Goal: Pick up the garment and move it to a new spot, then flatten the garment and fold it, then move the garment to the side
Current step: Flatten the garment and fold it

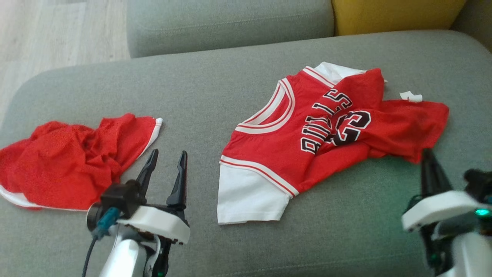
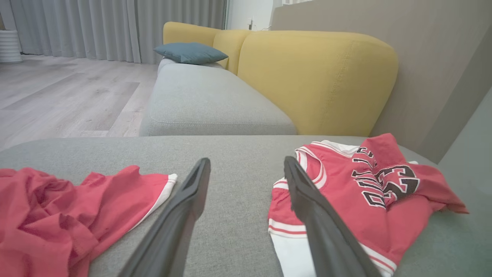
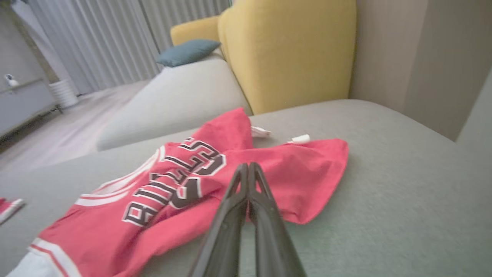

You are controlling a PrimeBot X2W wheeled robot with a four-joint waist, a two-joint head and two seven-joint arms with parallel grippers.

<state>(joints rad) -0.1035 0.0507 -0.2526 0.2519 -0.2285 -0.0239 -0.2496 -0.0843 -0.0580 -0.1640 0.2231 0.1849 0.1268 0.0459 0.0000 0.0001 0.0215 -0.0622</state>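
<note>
The garment, a red jersey (image 1: 307,134) with black lettering, white trim and a white sleeve, lies crumpled on the grey sofa seat (image 1: 215,80), right of centre. It also appears in the wrist views, jersey (image 2: 384,215) and jersey (image 3: 173,192). My left gripper (image 1: 169,154) is open and empty, hovering over bare seat between the jersey and a pair of red shorts (image 1: 69,161). Its open fingers frame that gap, left gripper (image 2: 246,161). My right gripper (image 1: 428,154) is shut with nothing in it, at the jersey's lower right hem; right gripper (image 3: 248,165) points over the red fabric.
The red shorts (image 2: 57,215) lie bunched at the seat's left end. A yellow backrest (image 2: 319,77) rises behind the seat. Another grey cushion (image 1: 230,23) with a blue pillow (image 2: 190,52) extends beyond. Wood floor (image 1: 57,30) lies to the far left.
</note>
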